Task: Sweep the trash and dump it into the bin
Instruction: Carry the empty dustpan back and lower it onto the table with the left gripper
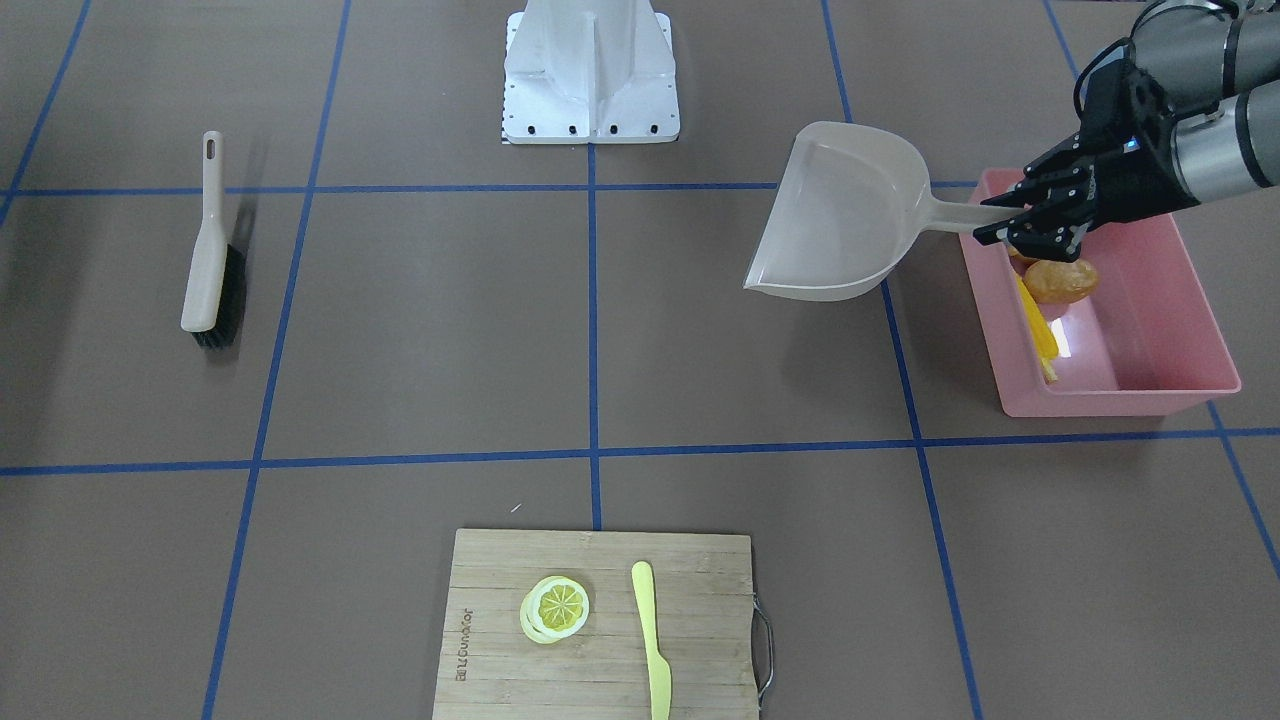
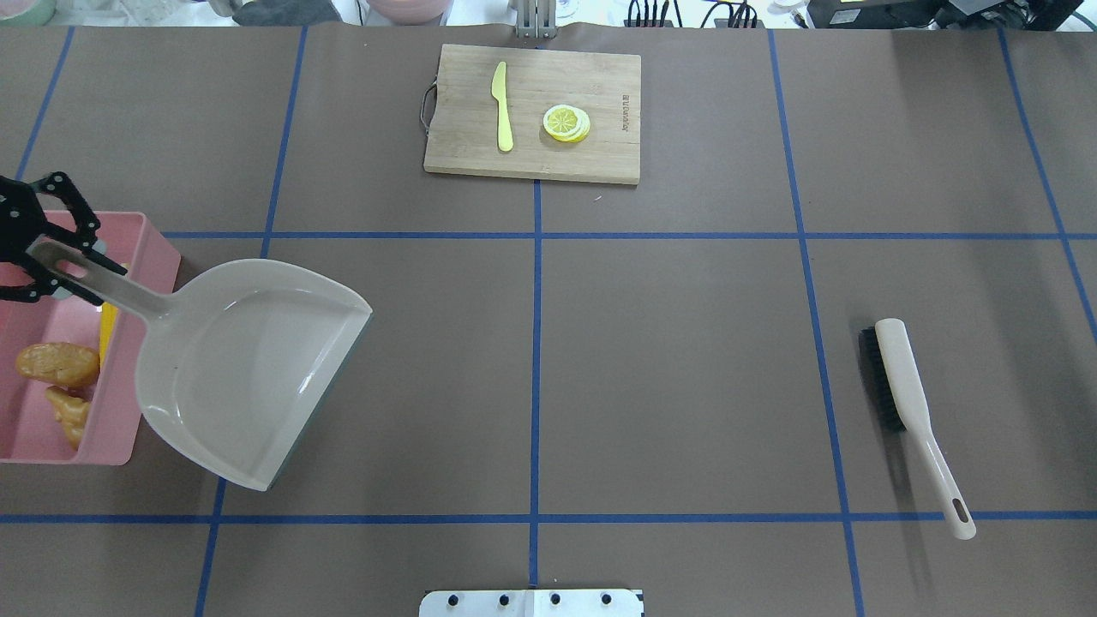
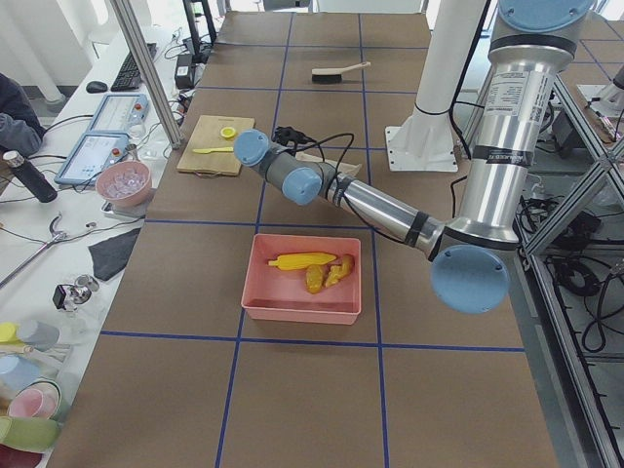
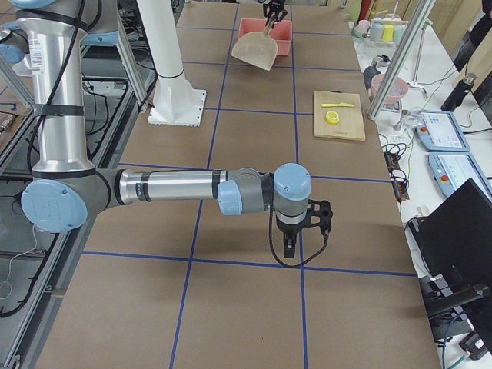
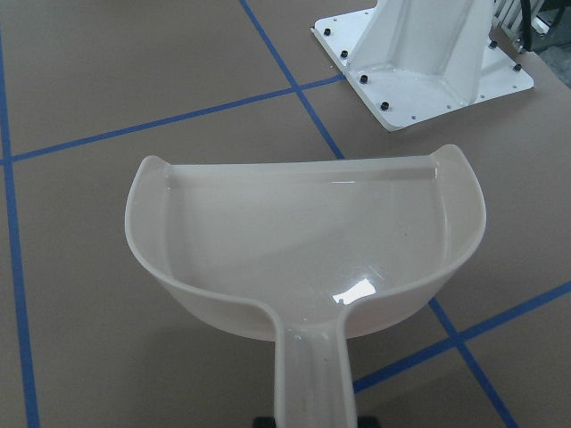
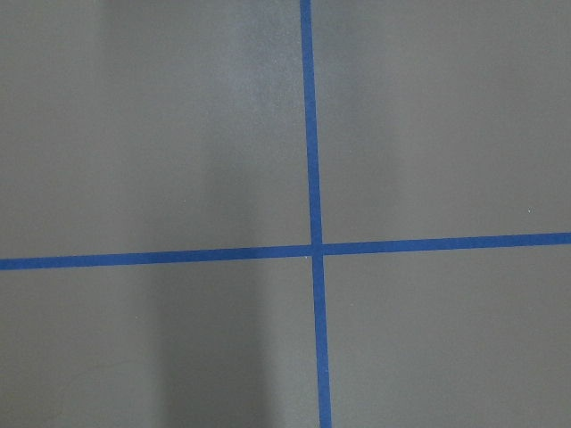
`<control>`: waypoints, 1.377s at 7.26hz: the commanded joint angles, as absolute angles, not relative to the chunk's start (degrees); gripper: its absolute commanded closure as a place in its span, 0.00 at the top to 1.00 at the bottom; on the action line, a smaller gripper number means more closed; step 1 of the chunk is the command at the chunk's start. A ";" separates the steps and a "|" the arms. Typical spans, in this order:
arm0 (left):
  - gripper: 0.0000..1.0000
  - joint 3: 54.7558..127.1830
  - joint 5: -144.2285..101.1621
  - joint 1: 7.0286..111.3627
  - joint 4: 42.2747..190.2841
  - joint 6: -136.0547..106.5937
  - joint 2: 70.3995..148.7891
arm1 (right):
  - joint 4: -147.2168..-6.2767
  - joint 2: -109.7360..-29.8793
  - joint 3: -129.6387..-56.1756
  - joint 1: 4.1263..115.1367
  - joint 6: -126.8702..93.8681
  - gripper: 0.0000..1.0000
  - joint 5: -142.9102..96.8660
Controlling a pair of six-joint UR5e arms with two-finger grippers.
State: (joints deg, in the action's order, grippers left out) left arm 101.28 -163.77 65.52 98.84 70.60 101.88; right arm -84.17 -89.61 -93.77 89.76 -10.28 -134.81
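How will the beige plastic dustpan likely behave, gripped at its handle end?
Probably stiff: the beige plastic dustpan juts sideways from the left gripper without sagging. Likely light, being thin-walled. Glossy, so it might twist in the grip.

The brown tabletop (image 2: 686, 343) has blue tape lines. The bin (image 1: 1120, 402) stands on it, right under the left pincer (image 2: 47, 257). The board (image 2: 531, 111) lies well apart from this pincer, and the brush (image 2: 913, 411) even farther.
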 commanded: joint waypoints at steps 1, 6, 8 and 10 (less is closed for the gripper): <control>0.00 95.03 -163.74 63.12 100.36 61.49 108.43 | -84.11 -89.65 -93.60 89.74 -10.28 1.00 -134.65; 0.00 95.10 -145.84 52.75 125.98 36.50 109.87 | -83.67 -89.65 -93.25 89.12 -10.20 1.00 -134.21; 0.00 94.75 -144.50 51.78 129.17 35.43 108.99 | -83.67 -89.82 -93.25 89.12 -10.11 1.00 -134.21; 0.00 94.22 -140.66 48.36 136.10 26.59 108.90 | -83.58 -90.26 -93.34 89.12 -9.58 1.00 -134.30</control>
State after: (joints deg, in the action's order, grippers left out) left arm 94.56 -143.55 50.49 131.36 31.94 109.02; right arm -83.62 -90.02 -93.29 89.15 -9.81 -134.26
